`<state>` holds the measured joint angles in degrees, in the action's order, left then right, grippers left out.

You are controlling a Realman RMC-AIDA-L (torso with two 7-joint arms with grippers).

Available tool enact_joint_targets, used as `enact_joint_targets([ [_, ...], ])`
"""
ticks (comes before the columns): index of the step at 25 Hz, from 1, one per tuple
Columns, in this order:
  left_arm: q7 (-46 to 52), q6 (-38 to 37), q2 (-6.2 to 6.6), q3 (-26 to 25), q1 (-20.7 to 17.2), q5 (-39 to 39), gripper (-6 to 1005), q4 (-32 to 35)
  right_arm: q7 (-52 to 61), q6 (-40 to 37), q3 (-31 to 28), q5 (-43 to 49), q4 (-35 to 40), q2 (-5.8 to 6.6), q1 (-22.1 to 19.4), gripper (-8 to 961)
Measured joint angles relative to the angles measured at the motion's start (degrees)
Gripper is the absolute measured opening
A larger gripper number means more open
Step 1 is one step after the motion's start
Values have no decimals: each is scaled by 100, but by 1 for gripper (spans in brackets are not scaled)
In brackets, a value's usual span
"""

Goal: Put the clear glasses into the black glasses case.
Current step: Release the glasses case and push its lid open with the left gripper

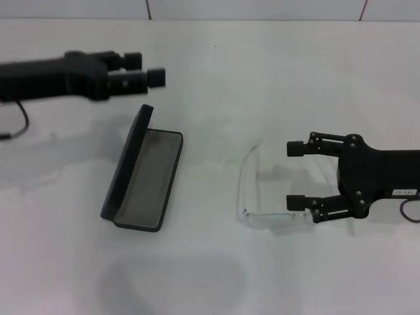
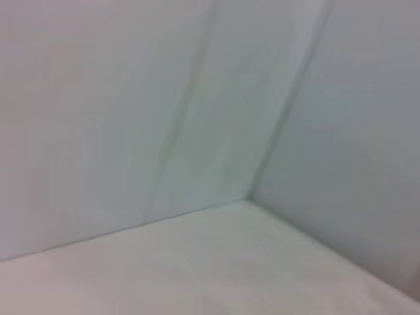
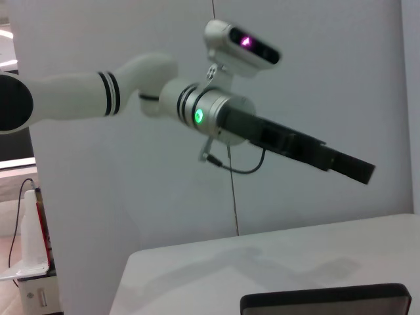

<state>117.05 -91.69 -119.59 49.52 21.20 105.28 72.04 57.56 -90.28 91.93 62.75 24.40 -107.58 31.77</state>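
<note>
Head view shows the black glasses case open with only grey lining inside, the clear glasses beside it on the desk, the right pincer spread wide at them.

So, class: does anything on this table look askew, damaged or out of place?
Nothing stands out. The black glasses case lies open and intact, the clear glasses rest on the table, unbroken, by the open right gripper.

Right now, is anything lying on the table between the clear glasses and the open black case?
Nothing visible: bare white table separates the transparent plastic glasses from the open black clamshell case. The open right claw is at the glasses.
</note>
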Motion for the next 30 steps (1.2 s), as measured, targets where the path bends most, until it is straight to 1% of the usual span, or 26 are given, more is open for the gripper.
enact_joint_targets([
  [2,656,41,3,108,114,528,794,546,0,32,0,0,1,-4,10,871],
  [3,1013,42,5,218,157,855,770,857,0,41,0,0,1,-6,13,871],
  [4,1557,38,5,412,216,1272,769,1286,0,54,0,0,1,-10,16,871],
  [6,2198,22,10,815,258,1858,768,1875,-1,88,0,0,3,-19,21,871],
  [7,2982,7,14,1380,327,2673,768,2472,-1,153,0,0,12,-24,22,871],
  [8,2982,7,14,1380,327,2673,768,2472,-1,153,0,0,12,-24,22,871],
  [11,4042,-22,11,2204,503,3811,767,2968,-1,184,0,0,43,-38,22,871],
  [13,4483,-95,10,2602,638,4326,766,3009,-1,186,0,0,91,-53,21,871],
  [15,4788,-208,5,2901,771,4679,766,2891,0,194,0,0,131,-64,18,871],
  [16,4913,-266,2,3042,849,4796,766,2761,0,198,-2,0,142,-72,19,871],
  [18,5004,-307,-3,3163,939,4879,767,2584,-1,223,-12,0,160,-81,22,871],
  [22,5144,-315,-13,3253,1089,4944,766,2206,-3,273,-16,0,197,-91,22,871],
  [27,5185,-322,-13,3261,1081,4957,766,2177,-4,332,-17,0,215,-90,19,871],
  [30,5201,-319,-11,3265,1094,4969,767,1992,-6,345,-17,0,216,-89,25,871],
])
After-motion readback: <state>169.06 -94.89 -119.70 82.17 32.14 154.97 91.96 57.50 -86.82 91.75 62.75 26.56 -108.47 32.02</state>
